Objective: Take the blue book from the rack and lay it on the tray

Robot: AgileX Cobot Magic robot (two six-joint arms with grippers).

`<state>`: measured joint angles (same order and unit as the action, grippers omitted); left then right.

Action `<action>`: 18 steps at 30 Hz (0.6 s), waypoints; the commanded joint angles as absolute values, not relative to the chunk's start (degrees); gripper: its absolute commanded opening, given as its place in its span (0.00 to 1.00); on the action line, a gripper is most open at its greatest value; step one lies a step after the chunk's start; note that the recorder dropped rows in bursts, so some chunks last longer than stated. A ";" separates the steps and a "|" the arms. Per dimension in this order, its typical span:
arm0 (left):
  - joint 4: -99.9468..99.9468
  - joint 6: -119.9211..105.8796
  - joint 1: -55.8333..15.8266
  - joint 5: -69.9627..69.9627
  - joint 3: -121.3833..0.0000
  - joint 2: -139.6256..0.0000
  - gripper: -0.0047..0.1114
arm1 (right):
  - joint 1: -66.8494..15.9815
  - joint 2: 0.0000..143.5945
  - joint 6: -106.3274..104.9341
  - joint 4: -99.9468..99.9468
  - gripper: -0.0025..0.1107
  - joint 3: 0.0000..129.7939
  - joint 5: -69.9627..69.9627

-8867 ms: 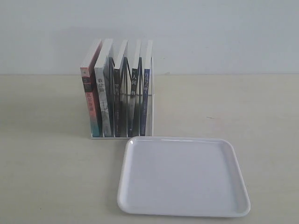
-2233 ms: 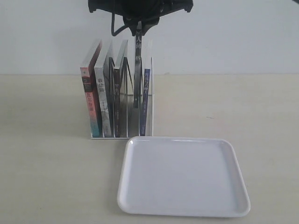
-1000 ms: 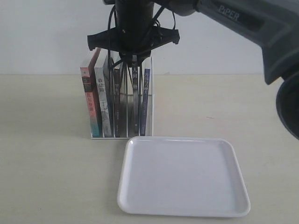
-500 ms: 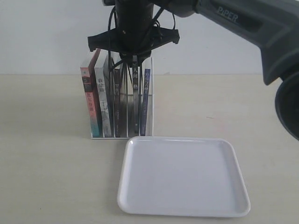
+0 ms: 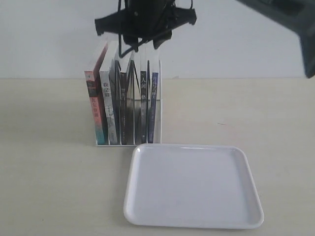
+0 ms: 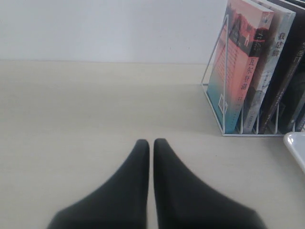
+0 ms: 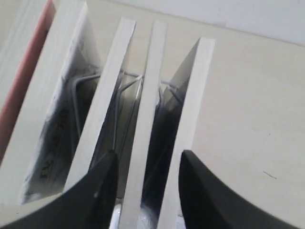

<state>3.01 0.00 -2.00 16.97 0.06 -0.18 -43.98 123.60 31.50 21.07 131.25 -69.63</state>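
So, we're right at the start of the pick, and nothing is lifted yet. Up front sits the one white tray [image 5: 192, 187] on the table [image 5: 49, 187], just ahead of the rack. Off to the side, the left gripper [image 6: 151, 143] hangs low over the table with its fingers pressed together, holding nothing. Behind the tray stands the single white wire rack [image 5: 160, 123] with five books upright in it. In the exterior view that's one pink-and-teal book [image 5: 96, 113] at the left end, three with dark or grey spines, and one blue book [image 5: 154, 105] in the last slot on the right, spine toward the tray. Above the book tops hovers the right gripper [image 5: 144, 45], fingers [image 7: 100, 191] spread apart and gripping nothing. From its wrist view they seem to straddle the black-spined neighbour [image 7: 152, 95] rather than the blue book. We reckon the next move needs a small sideways shift toward the rack's right end. After that it's a straight drop, so the fingers land either side of the blue book only and don't nip a divider wire.
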 commanded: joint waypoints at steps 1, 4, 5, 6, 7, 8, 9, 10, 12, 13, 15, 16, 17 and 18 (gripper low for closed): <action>3.24 0.00 -1.89 16.72 0.00 0.00 0.08 | -43.93 117.39 31.04 21.40 0.38 131.54 -69.96; 3.24 0.00 -1.89 16.72 0.00 0.00 0.08 | -43.93 116.05 29.84 15.42 0.36 131.54 -69.96; 3.24 0.00 -1.89 16.72 0.00 0.00 0.08 | -43.93 116.05 29.15 14.04 0.33 131.54 -69.40; 3.24 0.00 -1.89 16.72 0.00 0.00 0.08 | -43.93 116.21 29.15 12.81 0.26 131.54 -68.91; 3.24 0.00 -1.89 16.72 0.00 0.00 0.08 | -44.01 116.63 29.15 11.58 0.18 131.54 -68.62; 3.24 0.00 -1.89 16.72 0.00 0.00 0.08 | -44.05 116.76 29.15 10.86 0.09 131.54 -68.52; 3.24 0.00 -1.89 16.72 0.00 0.00 0.08 | -44.23 117.17 29.15 10.75 0.03 131.54 -68.52; 3.24 0.00 -1.89 16.72 0.00 0.00 0.08 | -44.53 117.29 29.33 10.75 0.02 131.54 -68.25; 3.24 0.00 -1.89 16.72 0.00 0.00 0.08 | -45.32 117.90 29.47 10.75 0.04 131.54 -67.51; 3.24 0.00 -1.89 16.72 0.00 0.00 0.08 | -45.46 117.89 29.47 10.75 0.06 131.54 -67.07; 3.24 0.00 -1.89 16.72 0.00 0.00 0.08 | -45.97 118.57 29.47 10.75 0.14 131.54 -66.42; 3.24 0.00 -1.89 16.72 0.00 0.00 0.08 | -45.97 119.07 29.47 10.75 0.19 131.54 -66.42; 3.24 0.00 -1.89 16.72 0.00 0.00 0.08 | -46.13 119.57 30.01 10.75 0.28 131.54 -66.42; 3.24 0.00 -1.89 16.72 0.00 0.00 0.08 | -46.13 119.97 30.63 10.98 0.35 131.54 -66.73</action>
<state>3.01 0.00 -2.00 16.97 0.06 -0.18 -46.08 119.04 29.99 10.41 131.25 -66.99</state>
